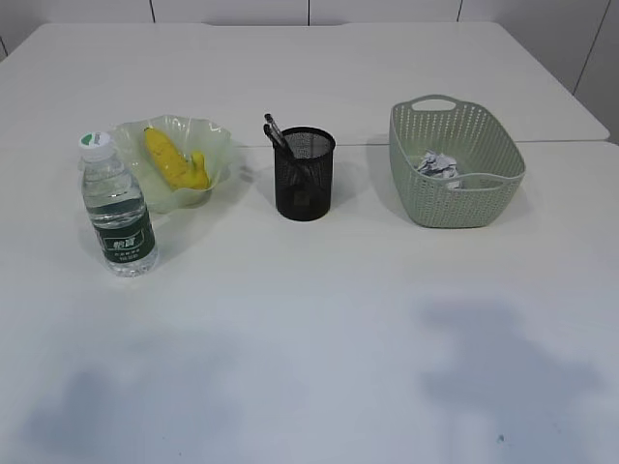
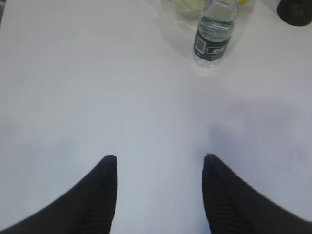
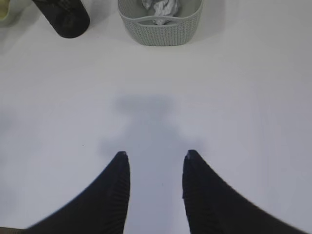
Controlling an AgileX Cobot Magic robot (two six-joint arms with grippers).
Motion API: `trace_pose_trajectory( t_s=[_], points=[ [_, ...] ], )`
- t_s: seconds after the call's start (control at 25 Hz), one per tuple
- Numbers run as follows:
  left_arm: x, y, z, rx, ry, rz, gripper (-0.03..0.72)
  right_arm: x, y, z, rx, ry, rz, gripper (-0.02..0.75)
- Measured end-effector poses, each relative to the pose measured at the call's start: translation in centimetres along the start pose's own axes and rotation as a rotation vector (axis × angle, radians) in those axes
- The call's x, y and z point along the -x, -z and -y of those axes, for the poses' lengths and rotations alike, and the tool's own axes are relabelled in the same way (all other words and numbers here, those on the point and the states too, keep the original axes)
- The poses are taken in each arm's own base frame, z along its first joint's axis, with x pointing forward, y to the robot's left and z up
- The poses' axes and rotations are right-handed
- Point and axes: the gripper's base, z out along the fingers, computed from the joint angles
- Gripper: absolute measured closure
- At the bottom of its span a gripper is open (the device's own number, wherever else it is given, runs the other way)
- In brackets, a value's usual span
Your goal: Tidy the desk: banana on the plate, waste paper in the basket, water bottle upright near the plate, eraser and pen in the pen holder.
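Everything looks put away: banana (image 1: 172, 158) on the plate (image 1: 218, 145), waste paper (image 1: 438, 166) in the basket (image 1: 455, 203), pen (image 1: 276, 132) in the pen holder (image 1: 304, 174) (the eraser I cannot see), water bottle (image 1: 118, 206) upright just beside the plate. Left gripper (image 2: 160, 161) and right gripper (image 3: 156, 156) hang over bare table, jaws apart, holding nothing. The risk I'd guess: a careless sweep toppling that bottle. Its green label carries pale writing, too small to read.

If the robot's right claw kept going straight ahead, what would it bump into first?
Probably the green basket. The right gripper is open and empty, with bare table ahead before the basket; the black pen holder sits off to the side.
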Motion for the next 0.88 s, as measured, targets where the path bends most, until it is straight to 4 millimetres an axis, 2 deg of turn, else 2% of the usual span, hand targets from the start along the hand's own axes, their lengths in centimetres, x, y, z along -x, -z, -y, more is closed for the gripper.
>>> trace_pose_trajectory(
  t_s=[0.24,0.56,0.72,0.88],
  points=[
    [-2.0,2.3,-0.2,-0.014,-0.029,0.048,0.294,-3.0,4.2,-0.3,-0.02,0.001,0.132,0.463],
    [-4.9,5.5,-0.7,-0.024,-0.022,0.187,0.295,-6.7,6.9,-0.6,-0.022,-0.017,0.14,0.463],
    [-6.1,6.2,-0.8,-0.028,-0.016,0.239,0.295,-8.0,8.1,-0.8,-0.02,-0.022,0.181,0.463],
    [-8.3,5.8,-0.6,-0.077,-0.002,0.258,0.312,-9.3,9.4,-0.9,-0.019,-0.017,0.251,0.463]
  ],
)
